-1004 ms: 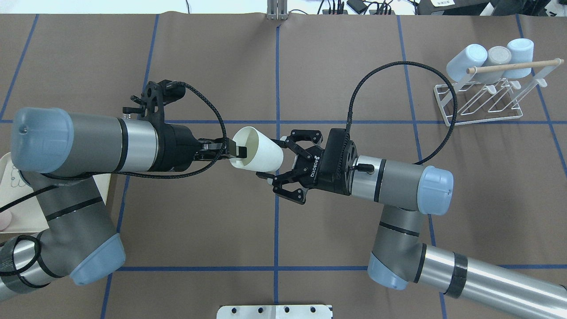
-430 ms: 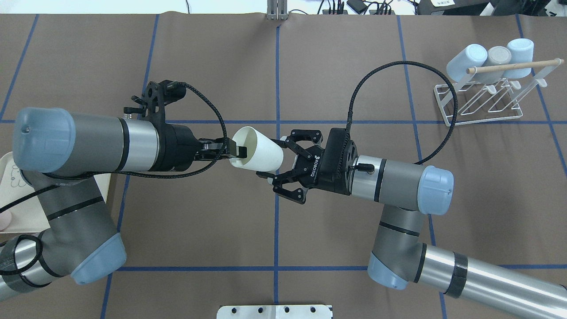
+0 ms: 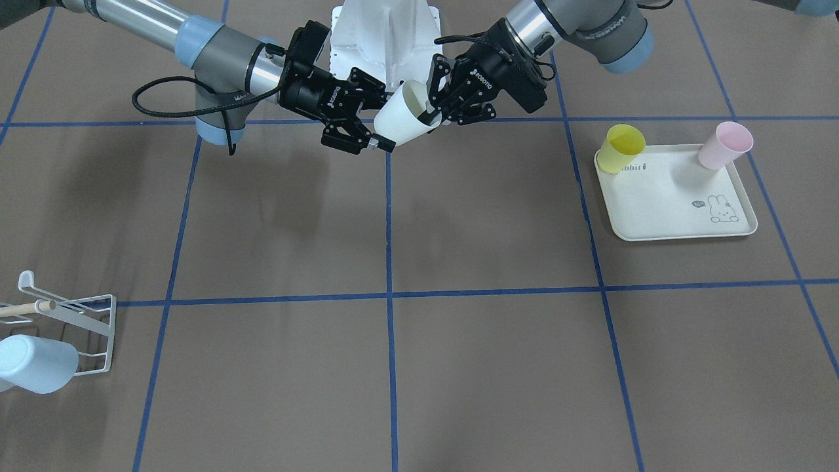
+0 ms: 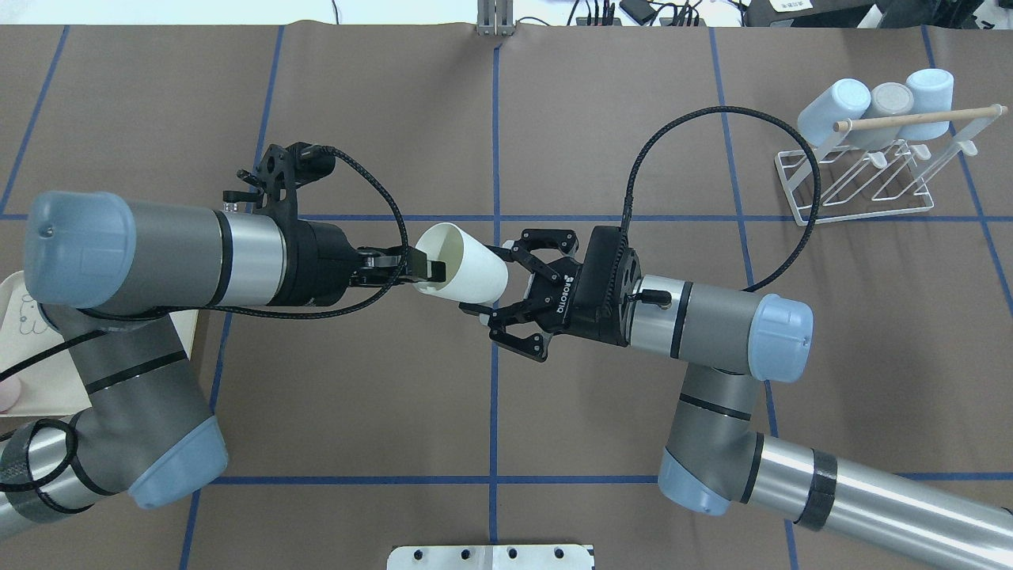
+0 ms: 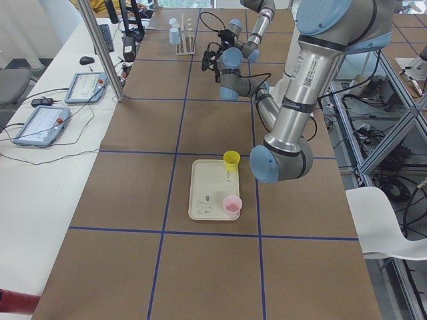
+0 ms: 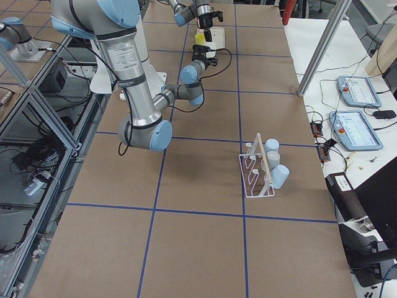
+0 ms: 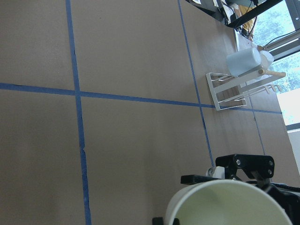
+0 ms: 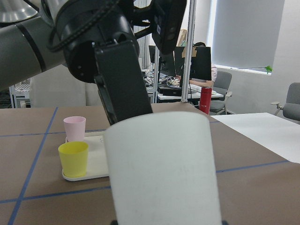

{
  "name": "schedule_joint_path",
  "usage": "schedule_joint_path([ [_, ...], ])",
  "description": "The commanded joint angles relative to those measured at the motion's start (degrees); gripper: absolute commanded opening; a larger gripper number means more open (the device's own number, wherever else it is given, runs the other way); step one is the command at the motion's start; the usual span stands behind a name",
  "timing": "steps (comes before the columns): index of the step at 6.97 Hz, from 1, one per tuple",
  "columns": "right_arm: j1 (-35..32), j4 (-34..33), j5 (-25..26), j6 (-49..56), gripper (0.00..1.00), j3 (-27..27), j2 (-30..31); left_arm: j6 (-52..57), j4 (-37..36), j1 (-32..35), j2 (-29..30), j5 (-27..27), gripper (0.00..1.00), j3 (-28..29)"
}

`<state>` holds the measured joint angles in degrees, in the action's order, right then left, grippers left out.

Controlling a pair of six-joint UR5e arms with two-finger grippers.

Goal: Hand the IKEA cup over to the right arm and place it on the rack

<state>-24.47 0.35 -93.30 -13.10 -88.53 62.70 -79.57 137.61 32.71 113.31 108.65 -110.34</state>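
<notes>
L hand (image 4: 427, 271) just opening at rim of plain white tapered cup (image 4: 472, 273); R hand (image 4: 492, 282) closed on base.

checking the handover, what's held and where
The left tool is letting go of the white cup at its rim, one finger inside; the right tool is closed around its base.

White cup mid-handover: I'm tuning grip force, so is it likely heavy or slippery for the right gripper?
The white cup is held by the right gripper at its base, and is probably light. Its smooth tapered wall might slide in the right gripper.
</notes>
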Motion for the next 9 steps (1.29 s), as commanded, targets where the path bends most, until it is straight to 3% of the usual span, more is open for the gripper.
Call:
schedule_joint_path([
  [1, -0.05, 0.0, -0.04, 0.0, 0.32, 0.03, 0.23, 0.03, -0.24, 0.42, 0.15, -0.02, 1.0, -0.49],
  [3, -0.23, 0.0, -0.12, 0.0, 0.32, -0.06, 0.84, 0.47, -1.29, 4.01, -0.11, 0.51, 1.0, -0.67],
  [5, -1.36, -0.35, -0.56, 0.0, 0.32, -3.82, 5.83, 7.72, -8.28, 10.66, -0.72, 7.32, 1.0, -1.45],
  [7, -5.47, -5.06, -1.61, -0.09, 0.17, -5.68, 10.49, 21.75, -12.28, 15.52, -9.98, 10.0, 1.0, -7.05],
  [8, -10.2, -11.45, -7.1, -0.09, 0.15, -7.16, 11.38, 26.7, -12.2, 17.8, -15.18, 10.26, 1.0, -9.43],
  [9, -17.21, -20.3, -16.29, -0.09, 0.15, -9.88, 12.26, 29.88, -12.02, 19.56, -18.45, 11.57, 1.0, -10.5],
])
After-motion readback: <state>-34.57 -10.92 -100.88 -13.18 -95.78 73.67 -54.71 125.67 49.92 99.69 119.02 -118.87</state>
